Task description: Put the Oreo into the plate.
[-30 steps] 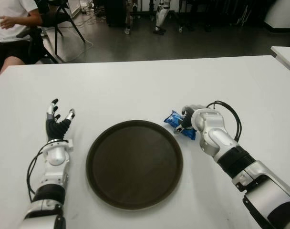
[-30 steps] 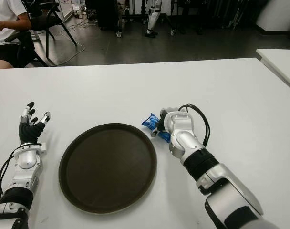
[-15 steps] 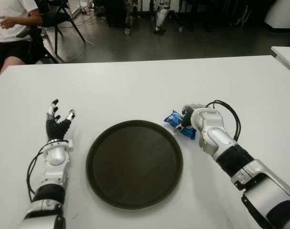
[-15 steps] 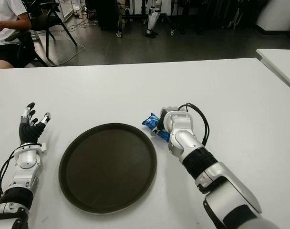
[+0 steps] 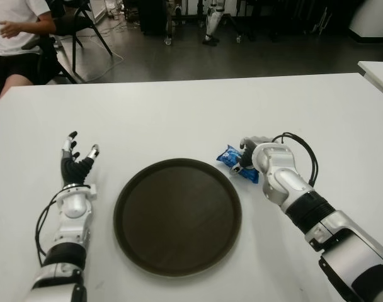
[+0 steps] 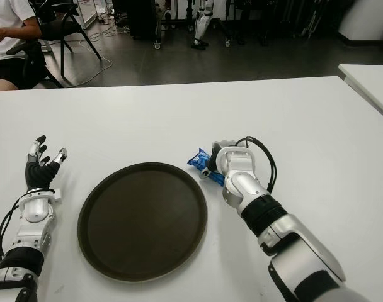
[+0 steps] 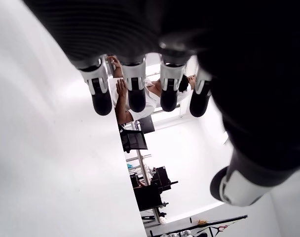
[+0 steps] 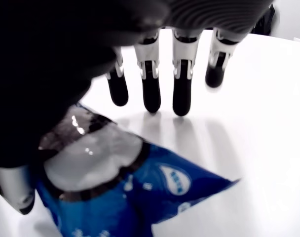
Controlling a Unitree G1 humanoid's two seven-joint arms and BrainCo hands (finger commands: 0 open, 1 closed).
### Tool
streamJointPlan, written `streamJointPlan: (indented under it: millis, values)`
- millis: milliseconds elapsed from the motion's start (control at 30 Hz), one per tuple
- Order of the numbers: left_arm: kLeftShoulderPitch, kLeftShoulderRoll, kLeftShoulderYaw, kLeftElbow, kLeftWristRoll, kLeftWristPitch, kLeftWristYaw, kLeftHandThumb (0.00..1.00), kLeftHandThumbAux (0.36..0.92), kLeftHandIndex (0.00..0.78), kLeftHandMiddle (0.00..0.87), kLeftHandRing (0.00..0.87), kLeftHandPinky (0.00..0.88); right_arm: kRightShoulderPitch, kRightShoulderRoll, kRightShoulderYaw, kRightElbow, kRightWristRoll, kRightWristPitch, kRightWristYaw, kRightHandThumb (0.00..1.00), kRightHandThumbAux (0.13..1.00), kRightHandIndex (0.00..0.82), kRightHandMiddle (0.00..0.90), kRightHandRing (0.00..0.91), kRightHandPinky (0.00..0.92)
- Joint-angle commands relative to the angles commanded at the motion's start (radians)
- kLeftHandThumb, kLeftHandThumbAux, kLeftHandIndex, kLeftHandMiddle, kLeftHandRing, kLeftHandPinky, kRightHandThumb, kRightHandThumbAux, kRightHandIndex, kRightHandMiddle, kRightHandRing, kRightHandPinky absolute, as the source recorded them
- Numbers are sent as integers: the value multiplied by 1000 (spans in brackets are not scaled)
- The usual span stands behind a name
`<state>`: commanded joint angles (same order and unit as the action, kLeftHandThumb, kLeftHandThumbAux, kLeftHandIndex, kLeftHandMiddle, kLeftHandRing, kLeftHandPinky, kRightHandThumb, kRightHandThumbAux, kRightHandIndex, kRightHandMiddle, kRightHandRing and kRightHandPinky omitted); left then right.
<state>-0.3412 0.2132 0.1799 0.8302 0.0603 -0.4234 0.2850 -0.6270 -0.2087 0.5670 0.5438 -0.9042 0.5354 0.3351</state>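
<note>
From the eye views: Oreo point(image 5: 237, 163) packet flat on the white desk point(image 5: 179, 119), just beside the plate point(image 5: 177, 215) rim on its right, right hand point(image 5: 253, 153) over the packet's far end, left hand point(image 5: 75, 160) idle beside the plate's left side, spread and holding nothing. From the right wrist view: fingers point(image 8: 182, 94) extended past the Oreo point(image 8: 135, 192), not closed on it, so likely to skid or crumple away under a shallow grasp; thumb contact hidden, hard to judge
</note>
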Motion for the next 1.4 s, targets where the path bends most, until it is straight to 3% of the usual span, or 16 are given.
streamJointPlan:
  millis: [200,400,433,467,567,633,867,1067,1400]
  values:
    - [2,2,-1,5,4,-8,3,13,677,26,15,0,5,6,19,-25,70,28,-48,-173,49,668,103,201,269,380]
    - [2,4,-3,8,9,-8,7,3,664,35,22,0,4,13,26,-46,89,61,-82,-253,154,749,220,244,310,440]
    - [2,4,-3,8,10,-9,8,2,659,37,21,0,2,16,27,-49,89,67,-89,-265,345,743,290,332,395,513]
    - [1,4,-3,8,10,-8,9,1,656,37,21,0,1,19,27,-54,89,75,-100,-281,468,739,335,389,450,560]
    - [1,4,-3,9,11,-7,12,0,648,37,19,0,0,24,27,-62,93,91,-120,-307,622,730,396,537,588,664]
    - [1,3,-2,8,11,-7,12,1,652,34,16,0,0,25,27,-67,96,97,-128,-319,661,727,412,607,644,696]
    - [2,3,-1,9,8,-9,9,4,675,34,25,1,11,29,31,-84,105,123,-144,-347,698,724,430,712,720,736]
    - [2,0,5,9,-5,-15,-3,14,688,23,18,0,17,28,32,-89,104,134,-139,-346,701,724,431,716,723,735]
    - [0,0,5,13,-2,-22,6,13,662,33,24,0,3,30,29,-90,97,151,-140,-349,702,723,433,734,737,735]
